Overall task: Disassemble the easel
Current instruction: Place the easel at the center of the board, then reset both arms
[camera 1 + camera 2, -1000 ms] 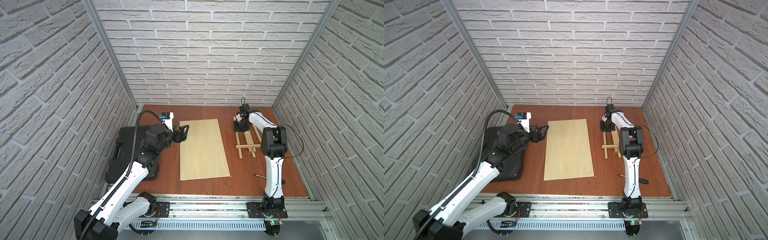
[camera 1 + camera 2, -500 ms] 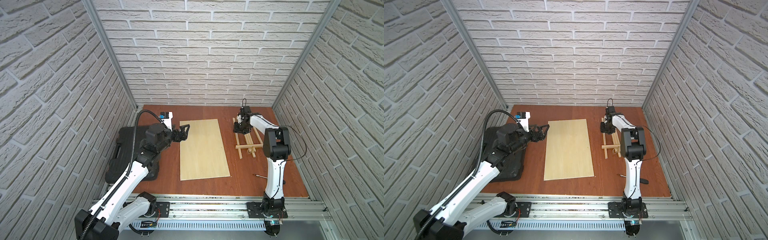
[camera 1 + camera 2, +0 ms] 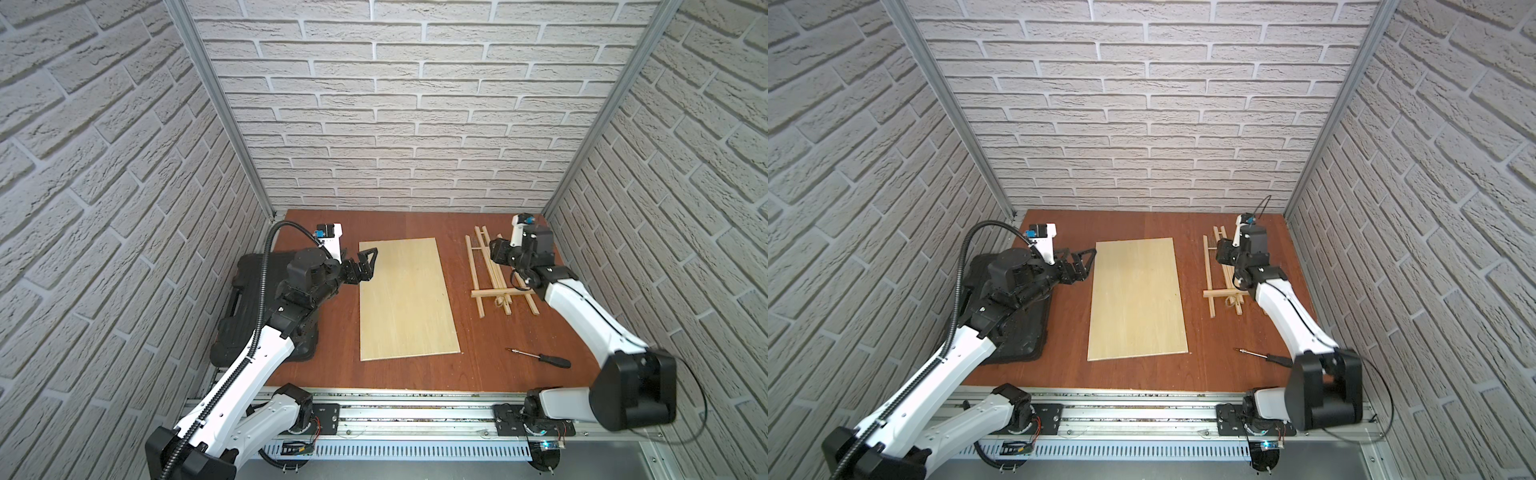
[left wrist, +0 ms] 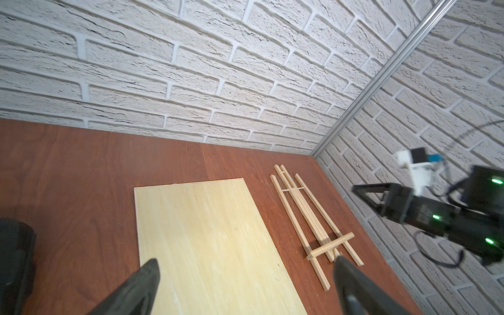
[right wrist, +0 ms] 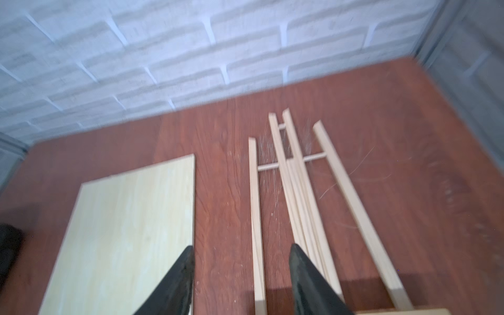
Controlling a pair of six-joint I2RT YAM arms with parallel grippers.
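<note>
**Hands both parted and empty, easel flat on the bench**

Left hand [image 3: 365, 266] hangs with its fingers spread wide and nothing between them. It is high over the bench [image 3: 415, 376], at the far left corner of the plywood board [image 3: 405, 299]. Its own wrist view shows the two dark fingertips [image 4: 147, 272] well apart, framing the board. Right hand [image 3: 496, 251] hovers above the easel [image 3: 498, 293] with its fingers partly parted. In the right wrist view the fingertips [image 5: 185, 261] stand apart above the wood and grip none of it. The left wrist view shows that hand in the air, clear of the slats, on the side of the right wall.

Nearest the front rail, a screwdriver [image 3: 540, 356] with a black handle lies on the bare bench at the right, its tip pointing left, well apart from everything else. Next comes the plywood board, flat in the middle, its long sides running toward the back wall. Left of it, a black case [image 3: 245, 291] lies under the left arm. Right of the board, between it and the right wall, the easel lies flat. Its cross ledge is at the near end, and the slats run away from it and draw closer toward the far end, where a thin rung crosses them. The middle slats lie bundled together between the two outer legs. Beyond stands the white brick back wall [image 3: 395, 124].
</note>
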